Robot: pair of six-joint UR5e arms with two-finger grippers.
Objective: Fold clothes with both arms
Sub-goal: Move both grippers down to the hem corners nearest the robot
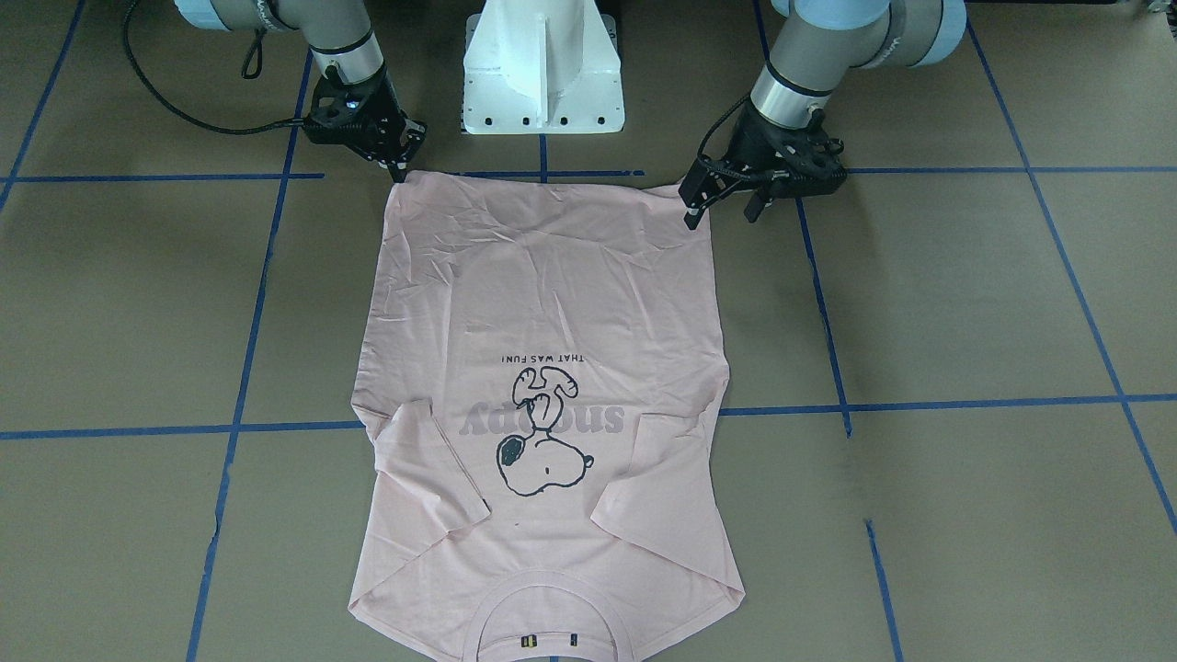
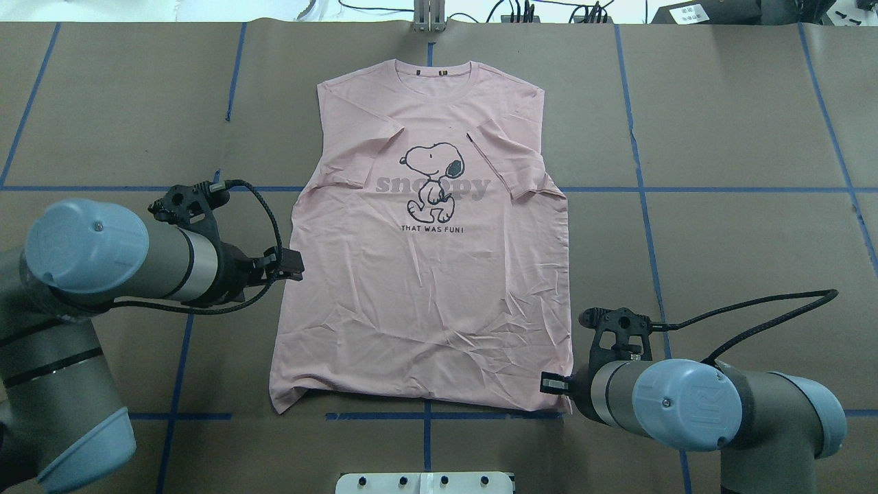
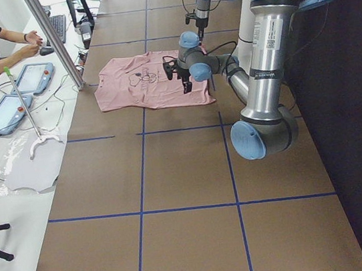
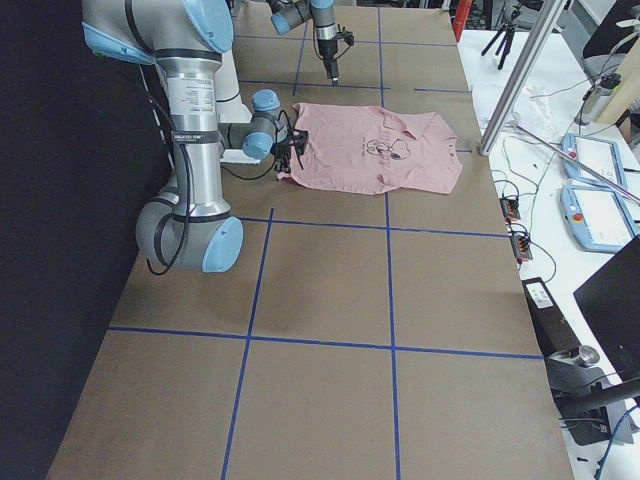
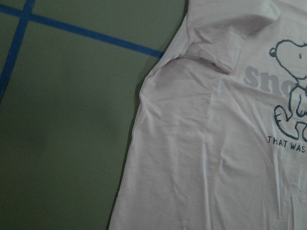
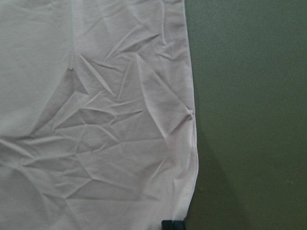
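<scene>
Lying flat on the brown bench with blue tape lines (image 2: 741,247), the pale pink short-sleeved cotton T-shirt with a black dog print (image 2: 425,309) runs its long axis straight away from the robot, hem nearest (sleeves folded inward). The black two-fingered right tool (image 1: 399,167) sits at the hem's right corner, fingers together. The black left tool (image 1: 722,210), fingers apart, hovers beside the left edge, farther from its corner
</scene>
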